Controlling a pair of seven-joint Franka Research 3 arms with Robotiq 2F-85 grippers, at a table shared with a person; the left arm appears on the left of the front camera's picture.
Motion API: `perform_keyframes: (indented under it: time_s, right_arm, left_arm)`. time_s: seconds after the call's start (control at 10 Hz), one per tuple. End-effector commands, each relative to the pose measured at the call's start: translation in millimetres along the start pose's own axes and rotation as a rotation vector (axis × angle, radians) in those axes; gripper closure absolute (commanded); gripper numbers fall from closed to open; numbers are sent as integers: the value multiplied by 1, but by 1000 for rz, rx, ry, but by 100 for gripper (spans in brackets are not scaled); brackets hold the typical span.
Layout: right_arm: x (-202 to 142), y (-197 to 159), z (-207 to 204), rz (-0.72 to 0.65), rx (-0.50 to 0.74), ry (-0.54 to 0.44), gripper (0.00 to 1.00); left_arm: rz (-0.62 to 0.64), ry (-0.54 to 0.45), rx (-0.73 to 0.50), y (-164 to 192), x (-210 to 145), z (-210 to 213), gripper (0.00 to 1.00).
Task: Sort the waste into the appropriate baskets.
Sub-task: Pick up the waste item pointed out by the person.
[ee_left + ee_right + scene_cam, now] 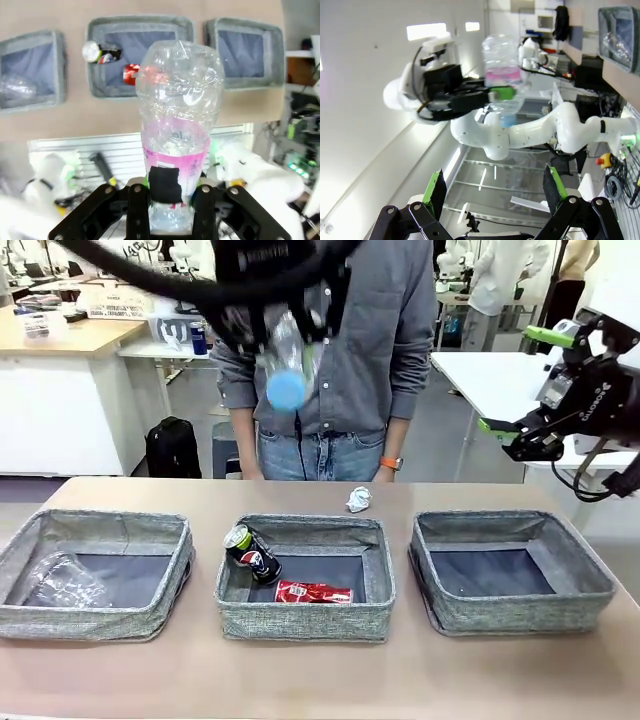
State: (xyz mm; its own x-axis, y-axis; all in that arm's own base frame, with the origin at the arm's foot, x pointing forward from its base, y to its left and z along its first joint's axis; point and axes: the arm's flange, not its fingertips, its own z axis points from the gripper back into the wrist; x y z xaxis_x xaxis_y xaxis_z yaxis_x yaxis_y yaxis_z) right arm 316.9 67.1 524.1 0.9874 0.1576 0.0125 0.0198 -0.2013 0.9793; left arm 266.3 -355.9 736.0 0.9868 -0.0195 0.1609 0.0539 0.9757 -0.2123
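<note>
Holding clear plastic bottle (177, 100) aloft at 12 o'clock over middle basket (300, 620), left tool (170, 192) clamped on it, right tool (495, 187) apart, empty, at 3 o'clock; next move, likely: swing to 9 o'clock basket (90, 623) with crushed clear plastic (65, 580), release.

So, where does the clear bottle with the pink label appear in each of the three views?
Front view: the bottle at top centre, blurred, blue cap lowest, before the person's shirt.
Left wrist view: the bottle at centre, rising from the left gripper, shut on it.
Right wrist view: the bottle at upper middle.
Shared landmark: the left basket with clear plastic inside: lower left, upper left, top right corner, in that order.
</note>
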Motion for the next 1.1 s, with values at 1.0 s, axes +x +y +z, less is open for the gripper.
perform_keyframes:
  time_s: [1.0]
  right_arm:
    - [-1, 4, -1, 11, 26, -4, 0]
  left_arm:
    - [-65, -17, 55, -32, 12, 46, 79]
